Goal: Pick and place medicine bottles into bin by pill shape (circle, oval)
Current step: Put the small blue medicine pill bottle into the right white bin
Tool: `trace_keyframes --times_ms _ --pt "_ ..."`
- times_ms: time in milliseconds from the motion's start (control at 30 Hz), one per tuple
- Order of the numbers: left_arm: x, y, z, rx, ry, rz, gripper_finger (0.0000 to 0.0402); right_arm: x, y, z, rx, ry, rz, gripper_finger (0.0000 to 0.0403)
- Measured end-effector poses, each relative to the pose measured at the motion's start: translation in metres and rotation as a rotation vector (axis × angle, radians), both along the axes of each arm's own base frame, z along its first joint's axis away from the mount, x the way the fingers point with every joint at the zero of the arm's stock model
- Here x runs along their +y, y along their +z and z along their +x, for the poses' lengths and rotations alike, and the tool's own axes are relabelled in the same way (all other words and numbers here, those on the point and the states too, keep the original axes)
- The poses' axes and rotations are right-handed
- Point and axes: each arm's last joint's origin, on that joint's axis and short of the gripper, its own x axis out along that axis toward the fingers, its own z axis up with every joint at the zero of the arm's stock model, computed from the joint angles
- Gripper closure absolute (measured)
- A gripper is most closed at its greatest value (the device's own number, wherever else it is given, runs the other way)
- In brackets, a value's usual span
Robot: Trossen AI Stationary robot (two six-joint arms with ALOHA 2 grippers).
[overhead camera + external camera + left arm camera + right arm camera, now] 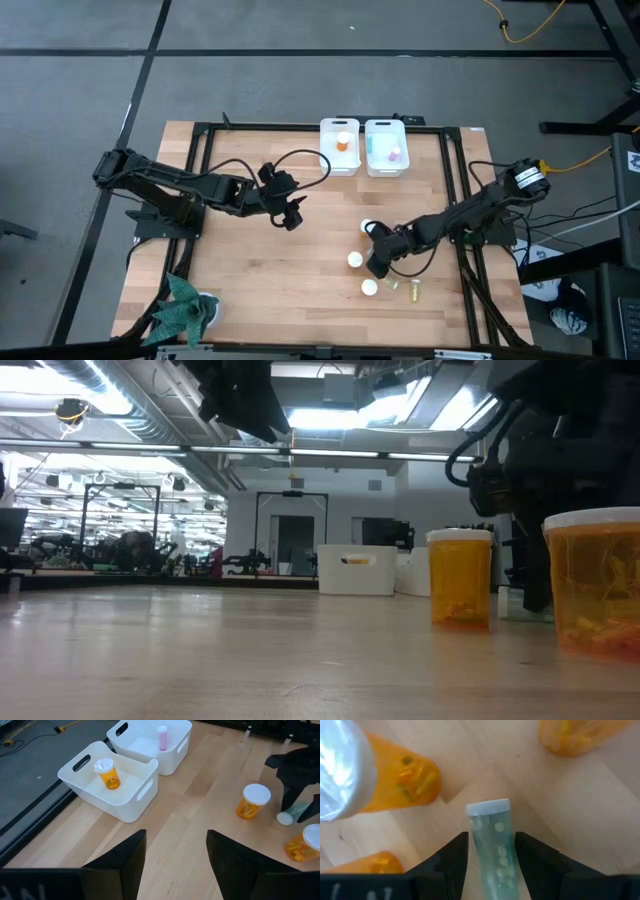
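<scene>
High view: right gripper low over the table's right half, between two white-capped orange bottles, one just beside it and one slightly nearer the table's front edge. Two small bottles lie just past it toward the front right. Left gripper hovers mid-table, well apart. Two white bins stand at the far edge, well beyond both grippers.

Low view: two orange bottles stand upright beside the right arm.

Left wrist view: left fingers spread, empty; ahead, one bin holds an orange bottle, the other a pink bottle.

Right wrist view: right gripper straddles a green bottle with round pills; orange bottles stand on either side.
</scene>
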Motion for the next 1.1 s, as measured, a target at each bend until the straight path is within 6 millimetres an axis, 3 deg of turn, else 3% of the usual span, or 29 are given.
trace_keyframes --times_ms 367,600,700,833,900,1000,1100 --pt "0.000 0.000 0.000 0.000 0.000 0.000 0.0202 -0.008 -0.006 -0.003 0.063 0.136 -0.135 0.0239" --pt "0.000 0.000 0.000 0.000 0.000 0.000 0.0202 -0.009 -0.003 -0.003 0.080 0.207 -0.184 0.0306" --pt "0.000 0.000 0.000 0.000 -0.001 0.000 0.0202 -0.009 0.011 -0.003 0.131 0.234 -0.218 0.0336" --pt "0.000 0.000 0.000 0.000 0.000 0.000 0.0202 -0.009 0.055 0.001 0.129 0.242 -0.293 0.0341" --pt "0.000 0.000 0.000 0.000 0.000 0.000 0.0202 -0.013 0.072 -0.004 0.168 0.228 -0.404 0.0334" --pt "0.000 0.000 0.000 -0.001 0.000 0.000 0.0202 -0.023 0.105 -0.003 0.096 0.145 -0.644 0.0327" --pt "0.000 0.000 0.000 -0.001 -0.001 0.000 0.0202 -0.041 0.122 -0.001 0.055 0.015 -0.876 0.0328"
